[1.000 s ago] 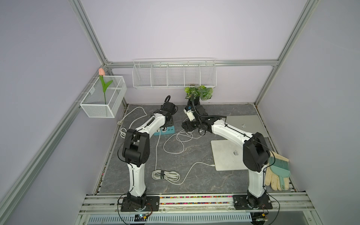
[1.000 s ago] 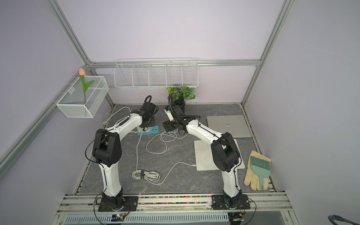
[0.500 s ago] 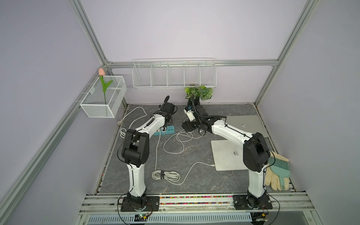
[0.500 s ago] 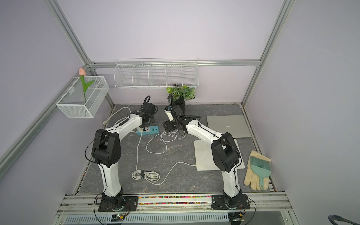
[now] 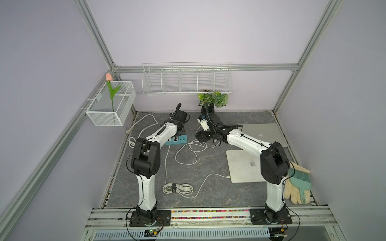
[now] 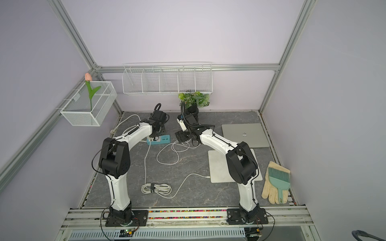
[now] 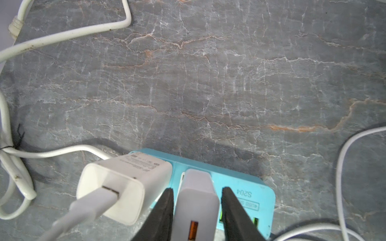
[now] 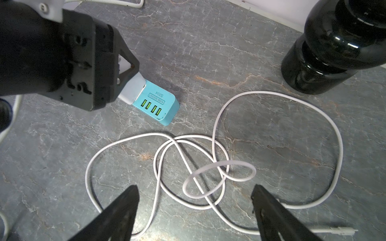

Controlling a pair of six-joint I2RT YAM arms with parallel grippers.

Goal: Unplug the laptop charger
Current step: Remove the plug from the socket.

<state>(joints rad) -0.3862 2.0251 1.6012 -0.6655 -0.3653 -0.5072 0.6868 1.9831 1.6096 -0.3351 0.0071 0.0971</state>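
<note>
Unplug not done; charger point(image 7: 196, 210) seated in strip point(image 7: 246, 187), right between fingers point(image 7: 160, 215) of left end effector point(image 7: 197, 188); they flank it at or near contact, can't tell if clamped; right end effector point(image 8: 194, 186) spread wide, empty, above loose cable point(image 8: 277, 98); remaining, I'd say: firm clamp, straight pull out, maybe brace strip.

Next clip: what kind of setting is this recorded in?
Most likely a lab test cell dressed as a desk: aluminium frame around plain lilac walls, a left arm and right arm bolted to a front rail, plus a closed laptop and blue power strip.
</note>
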